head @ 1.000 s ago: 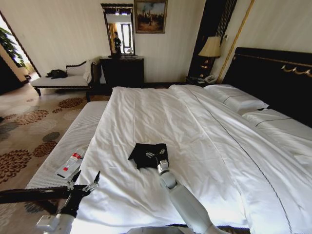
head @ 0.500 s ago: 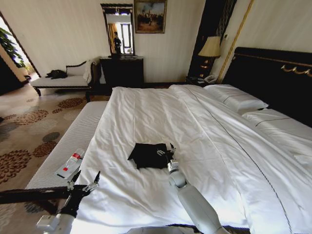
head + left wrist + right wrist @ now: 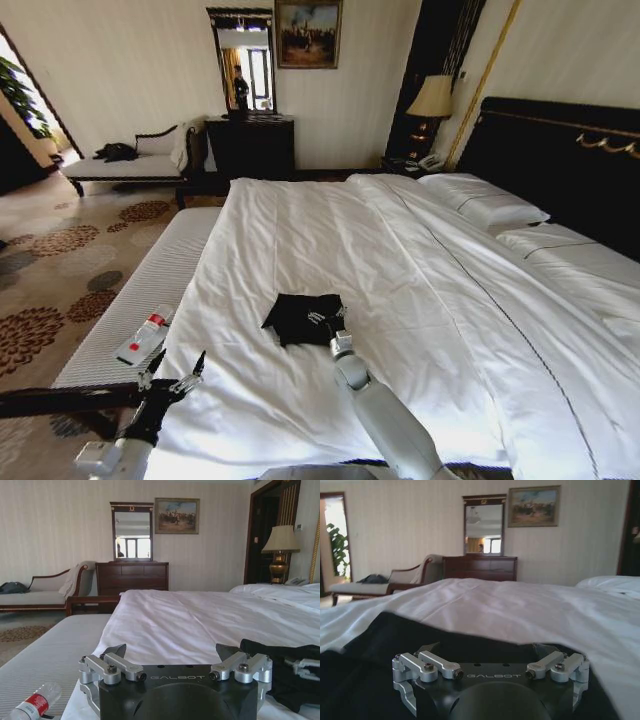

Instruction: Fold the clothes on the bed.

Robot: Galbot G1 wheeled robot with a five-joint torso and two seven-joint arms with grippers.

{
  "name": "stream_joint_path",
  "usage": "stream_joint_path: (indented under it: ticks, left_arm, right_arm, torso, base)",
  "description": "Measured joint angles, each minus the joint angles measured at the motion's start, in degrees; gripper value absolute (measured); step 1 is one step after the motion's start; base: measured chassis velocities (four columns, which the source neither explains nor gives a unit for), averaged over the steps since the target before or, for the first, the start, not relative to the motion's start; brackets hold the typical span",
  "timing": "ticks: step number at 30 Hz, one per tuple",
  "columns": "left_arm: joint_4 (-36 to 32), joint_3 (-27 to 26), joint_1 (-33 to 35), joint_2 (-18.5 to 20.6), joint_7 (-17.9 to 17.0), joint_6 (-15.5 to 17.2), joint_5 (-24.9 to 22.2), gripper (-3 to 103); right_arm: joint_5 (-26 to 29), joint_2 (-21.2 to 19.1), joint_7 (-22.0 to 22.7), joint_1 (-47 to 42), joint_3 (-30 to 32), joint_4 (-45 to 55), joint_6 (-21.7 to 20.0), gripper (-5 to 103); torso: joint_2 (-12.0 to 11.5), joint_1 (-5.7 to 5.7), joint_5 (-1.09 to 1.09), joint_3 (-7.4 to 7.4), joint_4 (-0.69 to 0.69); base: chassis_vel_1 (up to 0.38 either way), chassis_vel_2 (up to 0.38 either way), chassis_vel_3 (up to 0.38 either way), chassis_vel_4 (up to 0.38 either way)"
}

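The clothes are one black T-shirt (image 3: 298,316) lying in a small folded bundle on the near middle of the bed (image 3: 420,260). My right gripper (image 3: 327,320) is open and rests low over the bundle's near right edge. In the right wrist view the black T-shirt (image 3: 365,670) spreads under the open right gripper (image 3: 486,649), with nothing held between its fingers. My left gripper (image 3: 172,375) hovers open and idle off the bed's near left corner. The left wrist view has the left gripper (image 3: 171,652) in front and the T-shirt (image 3: 280,655) to one side.
A white striped bench (image 3: 140,290) runs along the bed's left side with a plastic bottle (image 3: 143,337) lying on it. Pillows (image 3: 485,205) and the dark headboard (image 3: 560,160) are at the far right. A chaise (image 3: 125,165) and dresser (image 3: 250,145) stand by the far wall.
The shirt lies unchanged. My right gripper went out to the bundle's right edge, then came back a little to the left. The left arm stayed still.
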Motion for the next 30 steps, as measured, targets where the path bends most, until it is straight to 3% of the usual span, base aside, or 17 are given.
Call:
stream_joint_path:
  ticks: [7,13,18,22,25,30]
  left_arm:
    - [0.0,0.0,0.0,0.0,0.0,0.0,0.0,100]
    - [0.0,0.0,0.0,0.0,0.0,0.0,0.0,100]
    - [0.0,0.0,0.0,0.0,0.0,0.0,0.0,100]
    - [0.0,0.0,0.0,0.0,0.0,0.0,0.0,100]
    - [0.0,0.0,0.0,0.0,0.0,0.0,0.0,100]
    - [0.0,0.0,0.0,0.0,0.0,0.0,0.0,100]
  right_arm:
    - [-1.4,2.2,0.0,0.8,-3.3,-1.0,0.6,100]
    - [-2.7,2.3,0.1,0.3,-1.8,-1.6,1.3,100]
    - [0.3,-1.1,0.7,-1.5,2.5,2.8,0.3,100]
    - [3.8,-3.9,-1.6,-3.7,6.0,5.7,0.3,100]
    - [7.8,-8.5,-5.2,-8.6,13.6,9.9,0.9,100]
    - [11.5,-11.8,-6.8,-15.8,22.4,16.4,0.1,100]
  torso:
    - [0.0,0.0,0.01,0.0,0.0]
    - [0.0,0.0,0.01,0.0,0.0]
    - [0.0,0.0,0.01,0.0,-0.02]
    - [0.0,0.0,0.01,0.0,-0.01]
    - [0.0,0.0,0.02,0.0,-0.01]
    - [0.0,0.0,0.0,0.0,-0.02]
  base:
    - [0.0,0.0,0.0,0.0]
    - [0.0,0.0,0.0,0.0]
    - [0.0,0.0,0.0,0.0]
    - [0.0,0.0,0.0,0.0]
    - [0.0,0.0,0.0,0.0]
    - [0.0,0.0,0.0,0.0]
